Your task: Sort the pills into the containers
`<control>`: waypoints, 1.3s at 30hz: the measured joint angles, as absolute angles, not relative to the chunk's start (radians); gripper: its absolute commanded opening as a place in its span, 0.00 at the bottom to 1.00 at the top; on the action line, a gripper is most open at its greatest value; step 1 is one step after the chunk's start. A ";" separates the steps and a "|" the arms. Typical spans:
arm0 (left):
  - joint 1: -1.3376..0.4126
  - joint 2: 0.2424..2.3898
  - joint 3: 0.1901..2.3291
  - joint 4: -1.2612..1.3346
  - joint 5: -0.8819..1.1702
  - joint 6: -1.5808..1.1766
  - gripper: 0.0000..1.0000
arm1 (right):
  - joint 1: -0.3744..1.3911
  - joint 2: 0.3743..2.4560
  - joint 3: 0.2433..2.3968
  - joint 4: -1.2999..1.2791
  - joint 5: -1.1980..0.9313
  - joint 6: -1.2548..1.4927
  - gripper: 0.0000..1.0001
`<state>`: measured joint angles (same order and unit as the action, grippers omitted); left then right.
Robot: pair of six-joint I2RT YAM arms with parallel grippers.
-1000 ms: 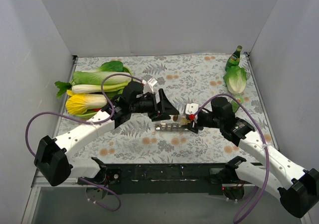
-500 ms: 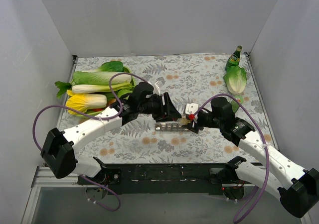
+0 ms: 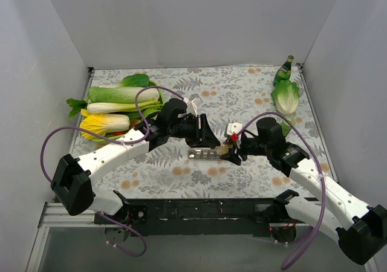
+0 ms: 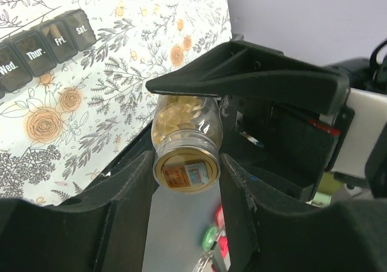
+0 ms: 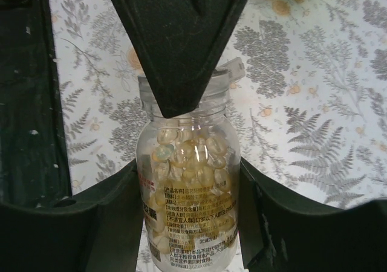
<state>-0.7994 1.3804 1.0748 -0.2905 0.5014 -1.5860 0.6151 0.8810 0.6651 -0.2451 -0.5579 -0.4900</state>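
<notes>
Pinching one pill bottle (image 5: 186, 223) together, left pincer (image 4: 186, 166) and right pincer (image 5: 188, 168), containers (image 3: 205, 154) just beside them.

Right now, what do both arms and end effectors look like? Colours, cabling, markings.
Both the left arm and right arm have white links with black joint housings and a loose purple cable each. The left end effector and right end effector are black with wedge-shaped fingers; the right carries a small red mark.

Grey day-labelled containers (image 3: 204, 154) lie flat in a row.
</notes>
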 measured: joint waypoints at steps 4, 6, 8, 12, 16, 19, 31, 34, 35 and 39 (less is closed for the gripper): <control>-0.792 1.380 1.073 -0.281 0.566 -1.501 0.29 | 0.588 0.892 0.665 -0.246 -0.657 -0.386 0.08; -0.788 1.378 1.073 -0.279 0.616 -1.435 0.30 | 0.575 0.896 0.662 -0.244 -0.720 -0.315 0.08; -0.783 1.374 1.073 -0.280 0.674 -1.372 0.32 | 0.565 0.899 0.651 -0.227 -0.793 -0.239 0.08; -0.780 1.368 1.082 -0.321 0.775 -1.234 0.36 | 0.558 0.907 0.589 -0.101 -0.941 -0.041 0.07; -0.781 1.426 1.176 -0.477 0.859 -1.082 0.55 | 0.558 0.918 0.520 0.052 -1.038 0.142 0.07; -0.791 1.491 1.243 -0.573 0.890 -0.987 0.69 | 0.556 0.923 0.492 0.141 -1.070 0.234 0.07; -0.808 1.518 1.291 -0.675 0.835 -0.934 0.98 | 0.536 0.905 0.480 0.245 -1.082 0.306 0.07; -0.807 1.492 1.291 -0.664 0.817 -0.955 0.98 | 0.531 0.896 0.480 0.240 -1.082 0.285 0.07; -0.805 1.477 1.291 -0.657 0.813 -0.962 0.98 | 0.530 0.894 0.480 0.236 -1.082 0.276 0.07; -0.788 1.404 1.273 -0.611 0.809 -1.006 0.98 | 0.529 0.892 0.484 0.207 -1.080 0.222 0.07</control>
<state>-0.7879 1.4036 1.2732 -0.6109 0.8089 -1.0058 0.5293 0.8921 0.4835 0.2070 -1.0798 0.2218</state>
